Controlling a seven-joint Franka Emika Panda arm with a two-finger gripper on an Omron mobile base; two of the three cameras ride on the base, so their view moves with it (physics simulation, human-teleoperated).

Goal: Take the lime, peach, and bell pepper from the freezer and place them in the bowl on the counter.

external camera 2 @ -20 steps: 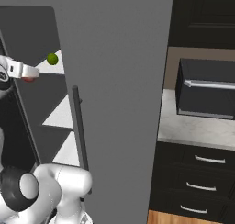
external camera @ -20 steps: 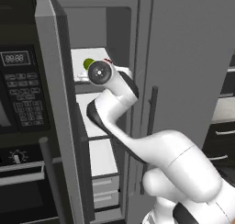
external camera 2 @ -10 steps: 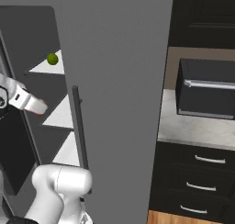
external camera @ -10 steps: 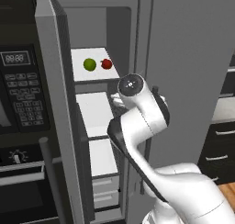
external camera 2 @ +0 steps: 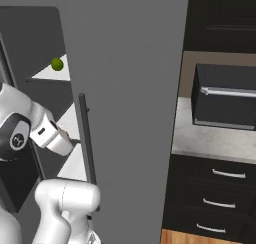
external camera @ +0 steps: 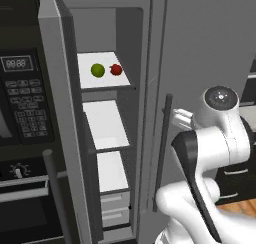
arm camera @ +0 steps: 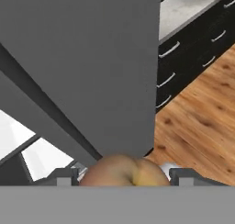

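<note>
End effector (arm camera: 123,176) clamped on peach (arm camera: 123,170); freezer (external camera: 107,118) open, lime (external camera: 98,70), bell pepper (external camera: 116,69) on top shelf; wood floor (arm camera: 202,117).

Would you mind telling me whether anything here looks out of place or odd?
Nothing stands out. The freezer door is open, the lime and bell pepper sit on its top shelf, and the gripper holds the peach.

White rounded arm (external camera: 220,138) — dark joints, grey cap.
</note>
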